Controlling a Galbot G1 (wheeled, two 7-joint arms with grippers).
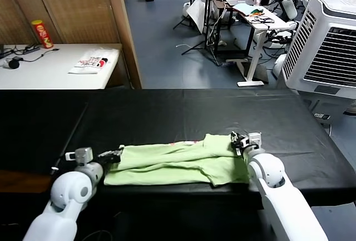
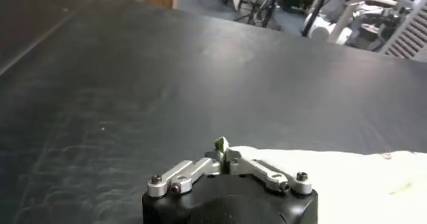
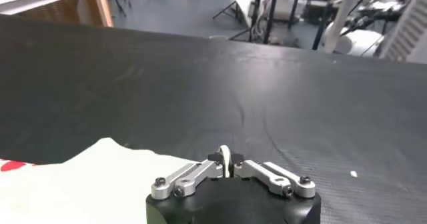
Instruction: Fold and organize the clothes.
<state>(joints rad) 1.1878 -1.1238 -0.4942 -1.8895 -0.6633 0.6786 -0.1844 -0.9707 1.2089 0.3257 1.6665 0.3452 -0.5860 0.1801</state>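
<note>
From my seat, the shirt (image 1: 178, 163) lies nearest, a long pale-green band across the near edge of the black bench (image 1: 183, 110), folded over on itself with a bit of pink print showing along its far edge. At about 8 o'clock from its middle, my left hand (image 1: 114, 155) is clenched on the shirt's left end; the wrist view shows a small peak of green fabric nipped between the closed tips. At about 2 o'clock, my right hand (image 1: 238, 141) is likewise shut on the far right corner, a sliver of cloth standing up between its tips (a thin pinch, by the look of it).

I judge the fabric thin, light and limp: it will drape and sag between two grips, and it may slide out of a shallow pinch. Corners and hems are the places to hold, both ends at once, keeping the span taut.

Farther off, at 11 o'clock, a white bench (image 1: 55, 68) carries a folded white item (image 1: 93, 62) and a red can (image 1: 41, 33).
</note>
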